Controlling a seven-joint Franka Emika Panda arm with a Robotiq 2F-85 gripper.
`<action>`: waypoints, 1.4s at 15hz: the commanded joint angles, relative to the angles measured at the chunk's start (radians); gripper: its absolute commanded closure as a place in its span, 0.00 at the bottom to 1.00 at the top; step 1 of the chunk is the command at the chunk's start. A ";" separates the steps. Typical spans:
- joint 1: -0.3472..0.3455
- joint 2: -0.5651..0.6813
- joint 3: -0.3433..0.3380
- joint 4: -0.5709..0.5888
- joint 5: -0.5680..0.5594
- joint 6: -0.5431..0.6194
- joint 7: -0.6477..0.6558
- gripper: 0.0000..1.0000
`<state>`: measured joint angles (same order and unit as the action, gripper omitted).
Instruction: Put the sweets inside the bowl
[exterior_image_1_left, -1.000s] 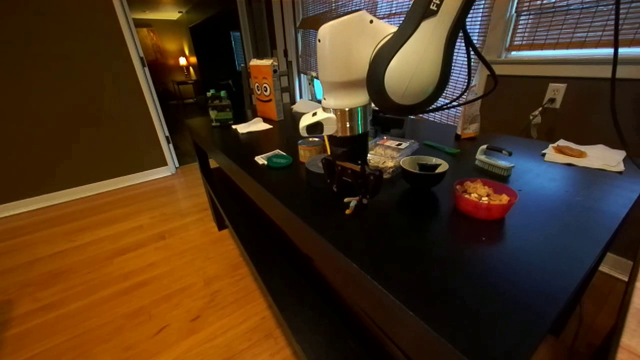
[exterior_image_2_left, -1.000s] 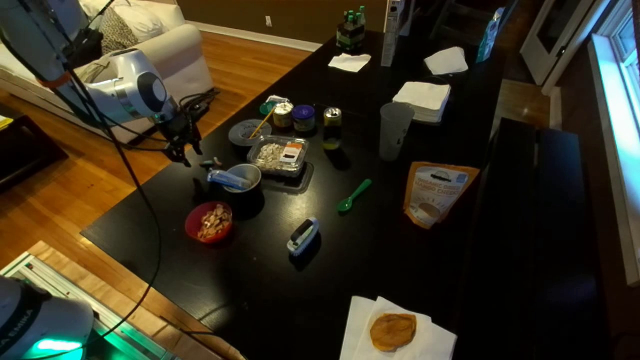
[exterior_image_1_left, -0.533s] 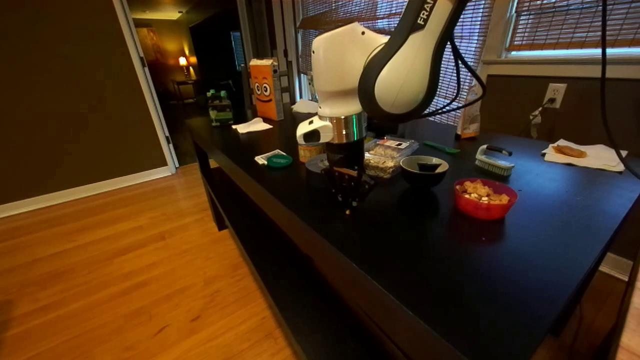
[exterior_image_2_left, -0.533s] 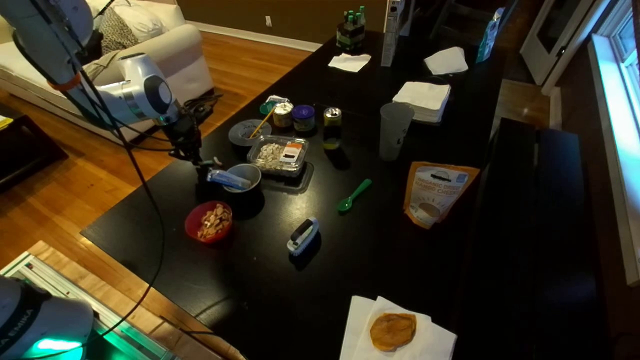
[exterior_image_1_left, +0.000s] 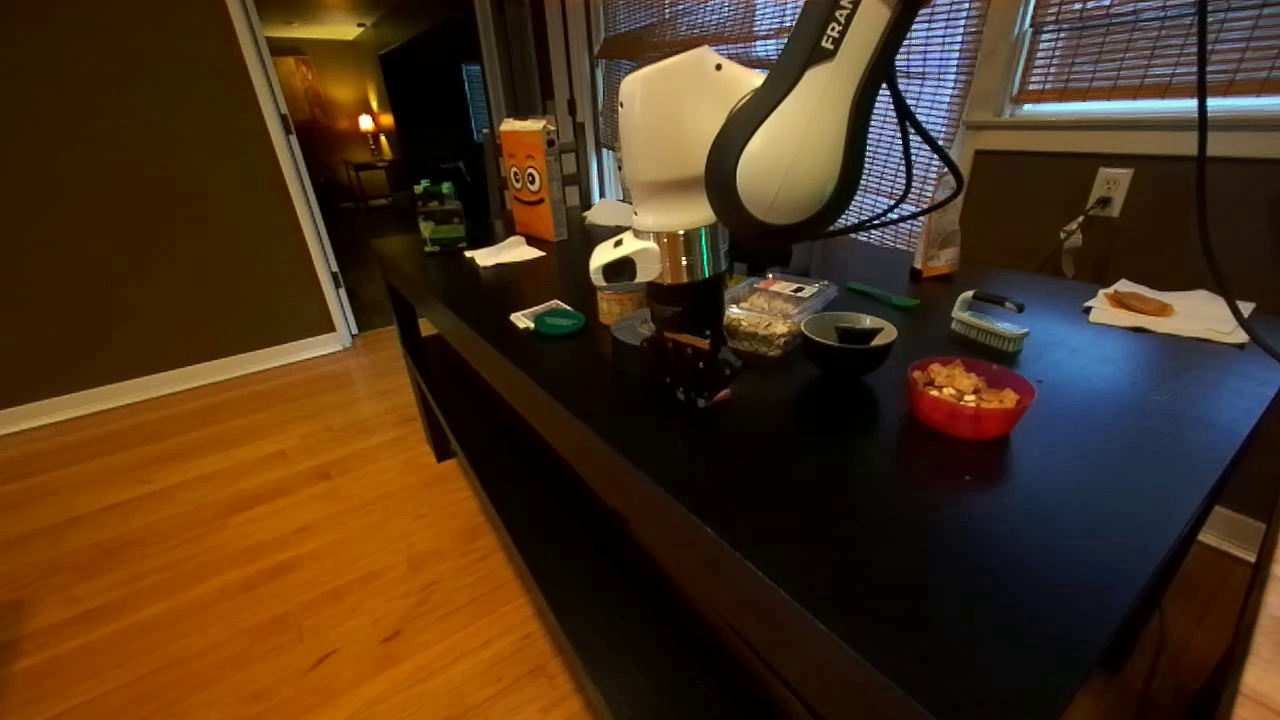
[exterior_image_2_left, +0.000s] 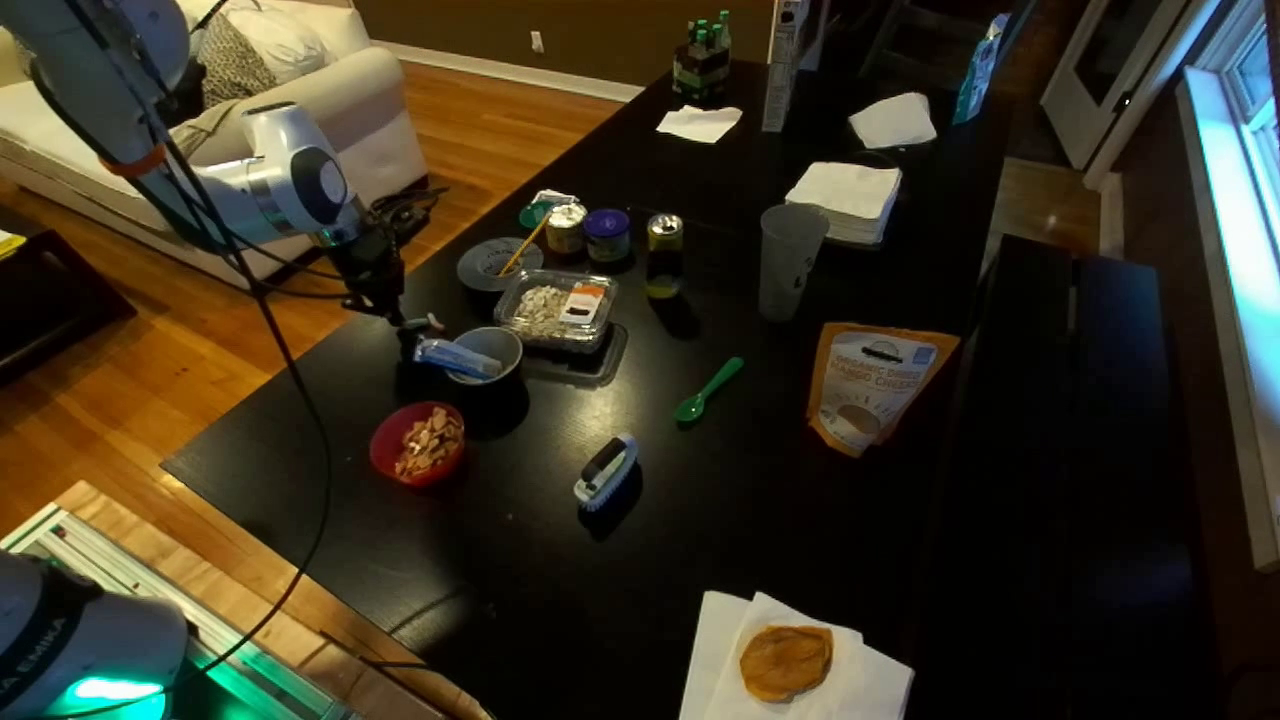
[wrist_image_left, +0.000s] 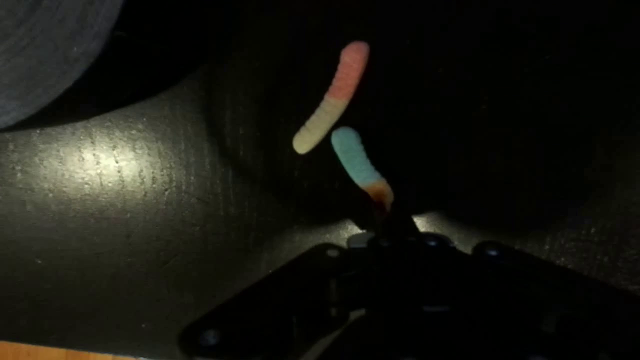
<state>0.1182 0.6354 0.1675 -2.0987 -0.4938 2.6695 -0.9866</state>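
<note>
Two gummy-worm sweets lie close together in the wrist view: a pink and cream sweet (wrist_image_left: 345, 82) and a blue and orange sweet (wrist_image_left: 355, 155). My gripper (wrist_image_left: 385, 225) is shut low over the table, its dark fingertips closed on the orange end of the blue sweet, which they partly hide. In an exterior view the pink sweet (exterior_image_2_left: 436, 322) shows just past the gripper (exterior_image_2_left: 398, 322). A black bowl (exterior_image_1_left: 842, 362) with a pale inside and a blue packet (exterior_image_2_left: 455, 357) in it stands beside the gripper. Farther along is a red bowl (exterior_image_1_left: 965, 422) holding cereal pieces.
A clear plastic box (exterior_image_2_left: 550, 335) of pale pieces stands behind the black bowl. Near it are a roll of grey tape (exterior_image_2_left: 480, 268) with a pencil, tins and a can (exterior_image_2_left: 663, 280). A brush (exterior_image_2_left: 606, 475) and green spoon (exterior_image_2_left: 708, 392) lie farther across. The table's long edge runs near the gripper.
My gripper has come down from just above the sweets to table level. Its fingers, spread apart a second ago, have closed onto the blue and orange sweet.
</note>
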 joint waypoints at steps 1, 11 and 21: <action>0.009 -0.109 -0.009 -0.042 0.045 -0.020 0.073 0.99; 0.023 -0.359 -0.158 -0.173 -0.030 -0.036 0.559 0.99; -0.046 -0.404 -0.242 -0.307 -0.061 -0.083 0.815 0.99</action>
<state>0.0919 0.2529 -0.0614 -2.3609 -0.5206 2.5756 -0.2301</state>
